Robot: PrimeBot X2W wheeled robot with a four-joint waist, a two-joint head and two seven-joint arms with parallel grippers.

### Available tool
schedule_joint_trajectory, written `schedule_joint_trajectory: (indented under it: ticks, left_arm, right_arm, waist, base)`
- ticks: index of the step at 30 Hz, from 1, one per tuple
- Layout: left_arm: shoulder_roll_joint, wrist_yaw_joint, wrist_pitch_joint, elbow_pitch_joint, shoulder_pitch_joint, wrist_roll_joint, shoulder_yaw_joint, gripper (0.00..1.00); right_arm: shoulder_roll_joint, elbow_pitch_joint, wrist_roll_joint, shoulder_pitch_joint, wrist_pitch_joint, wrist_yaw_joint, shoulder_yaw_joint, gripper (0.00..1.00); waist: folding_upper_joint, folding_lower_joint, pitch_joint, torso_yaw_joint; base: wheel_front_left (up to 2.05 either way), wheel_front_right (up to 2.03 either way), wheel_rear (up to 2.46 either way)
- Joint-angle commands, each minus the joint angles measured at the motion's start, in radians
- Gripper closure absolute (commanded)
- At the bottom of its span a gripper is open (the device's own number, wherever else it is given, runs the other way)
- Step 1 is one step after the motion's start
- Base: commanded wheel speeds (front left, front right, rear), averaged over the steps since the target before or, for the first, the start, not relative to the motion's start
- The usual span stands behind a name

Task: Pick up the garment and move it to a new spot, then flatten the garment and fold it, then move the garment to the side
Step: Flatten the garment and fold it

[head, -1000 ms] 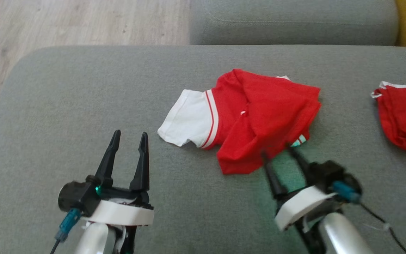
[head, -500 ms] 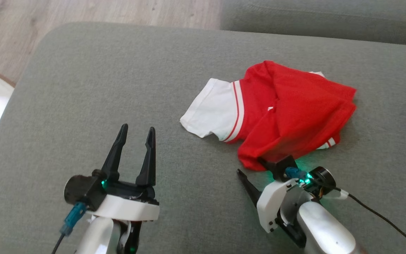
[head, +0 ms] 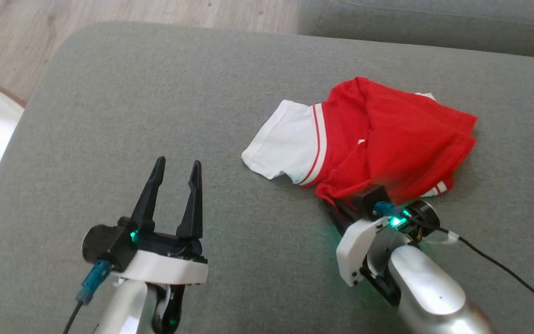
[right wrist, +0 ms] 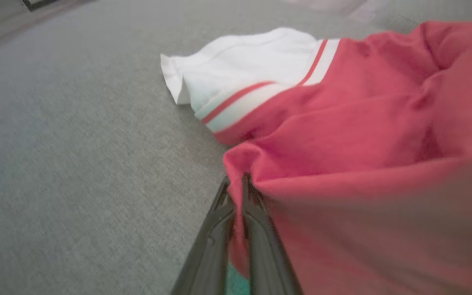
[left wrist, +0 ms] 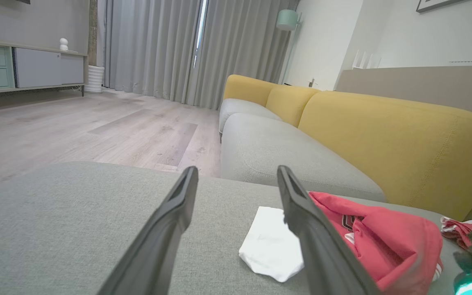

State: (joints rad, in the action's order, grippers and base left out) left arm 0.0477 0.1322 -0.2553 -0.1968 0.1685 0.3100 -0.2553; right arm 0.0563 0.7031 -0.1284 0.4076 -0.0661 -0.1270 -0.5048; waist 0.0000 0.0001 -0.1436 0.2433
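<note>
grey cushion (head: 155, 116) is bearing the garment (head: 387, 134); i'm pinching its hem in the right gripper (right wrist: 236, 192) for lifting, left gripper (head: 176, 167) idling wide open.

The left hand (head: 178, 162) has two long, black, pointy fingers (head: 148, 197) on a black base. Behind it come a white collar (head: 160, 273) and a shiny silver arm (head: 427, 292). A little green light (head: 133, 235) glows on each wrist. A blue-green plug (head: 92, 285) with a thin black cable (head: 503, 269) sticks out. Tiny dark screws (head: 354, 277) dot the collar by the right hand (right wrist: 236, 182).

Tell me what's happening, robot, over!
Right gripper shut on crumpled red-and-white fabric shirt, near edge. Left gripper open, off the cloth. Other red garment lies apart, rightward.
</note>
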Motion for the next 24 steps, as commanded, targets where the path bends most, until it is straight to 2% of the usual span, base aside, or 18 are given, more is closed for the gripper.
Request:
schedule_joint_trajectory:
  ticks: [1,6,8,13,16,20,24]
  left_arm:
    - [0.003,-0.002,-0.006,0.024,0.033,0.004,0.038,0.00]
    - [0.003,-0.002,-0.006,0.026,0.023,0.003,0.044,0.00]
    - [0.003,-0.002,-0.006,0.026,0.013,-0.001,0.049,0.00]
    - [0.003,-0.002,-0.006,0.028,0.000,-0.006,0.054,0.00]
    - [0.003,-0.002,-0.006,0.031,-0.001,-0.006,0.054,0.00]
    - [0.003,-0.002,-0.006,0.039,0.001,-0.005,0.055,0.00]
    - [0.003,-0.002,-0.006,0.045,0.010,-0.001,0.049,0.00]
  right_arm:
    - [-0.006,-0.051,-0.015,0.017,0.035,-0.004,-0.018,1.00]
    - [-0.006,-0.173,-0.061,0.039,0.094,-0.004,-0.032,1.00]
    - [-0.006,-0.270,-0.081,0.077,0.104,-0.004,-0.023,1.00]
    - [-0.006,-0.422,-0.119,0.171,0.079,-0.004,0.031,1.00]
    - [-0.006,-0.451,-0.123,0.206,0.052,-0.004,0.081,1.00]
    - [0.019,-0.462,-0.114,0.266,0.010,-0.004,0.227,1.00]
    - [0.069,-0.364,-0.085,0.328,-0.031,-0.004,0.419,1.00]
  waist:
    - [0.0000,-0.0001,0.014,-0.014]
    - [0.0000,-0.0001,0.050,-0.041]
    - [0.0000,-0.0001,0.067,-0.054]
    - [0.0000,-0.0001,0.081,-0.065]
    - [0.0000,-0.0001,0.081,-0.066]
    - [0.0000,-0.0001,0.069,-0.065]
    - [0.0000,-0.0001,0.043,-0.063]
  base:
    - [0.00,0.00,0.00]
    - [0.00,0.00,0.00]
    - [0.00,0.00,0.00]
    - [0.00,0.00,0.00]
    - [0.00,0.00,0.00]
    - [0.00,0.00,0.00]
    - [0.00,0.00,0.00]
